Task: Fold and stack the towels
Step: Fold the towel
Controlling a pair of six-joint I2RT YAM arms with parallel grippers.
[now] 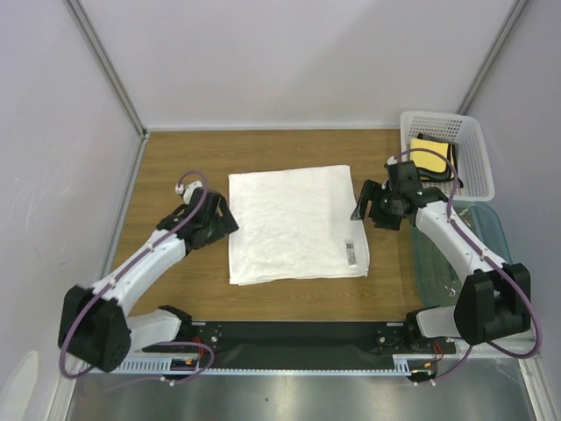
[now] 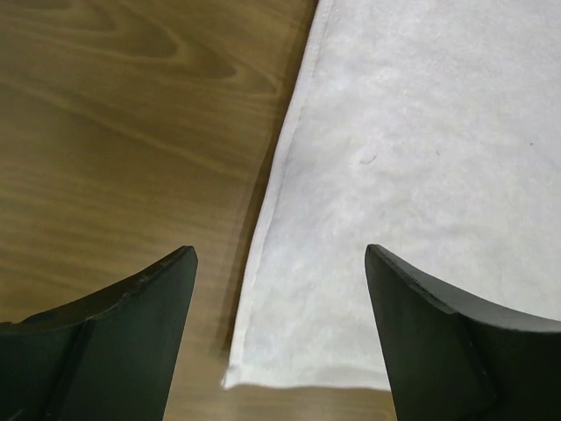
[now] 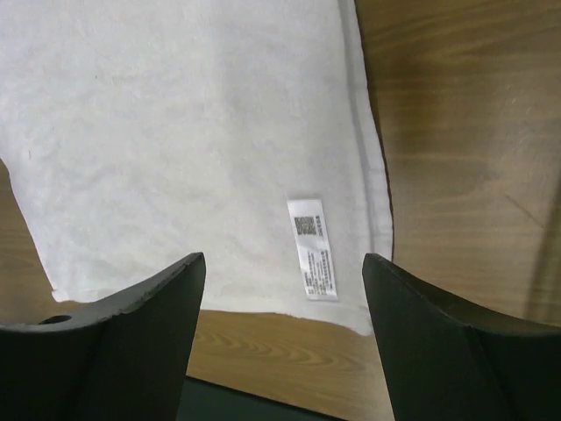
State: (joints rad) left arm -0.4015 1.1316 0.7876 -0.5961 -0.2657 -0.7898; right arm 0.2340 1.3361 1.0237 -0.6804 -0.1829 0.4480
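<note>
The large white towel lies flat and folded on the wooden table, with a label near its front right corner. My left gripper hovers open at the towel's left edge; the left wrist view shows that edge and a corner of the white towel between the spread fingers. At the towel's right edge my right gripper is open and holds nothing; in its wrist view the white towel and label lie below. A yellow towel edged dark sits in the basket. No dark grey towel shows.
The white perforated basket stands at the back right corner. A clear bluish tray sits on the right, under the right arm. Bare wood lies left of the towel, and grey walls enclose the table.
</note>
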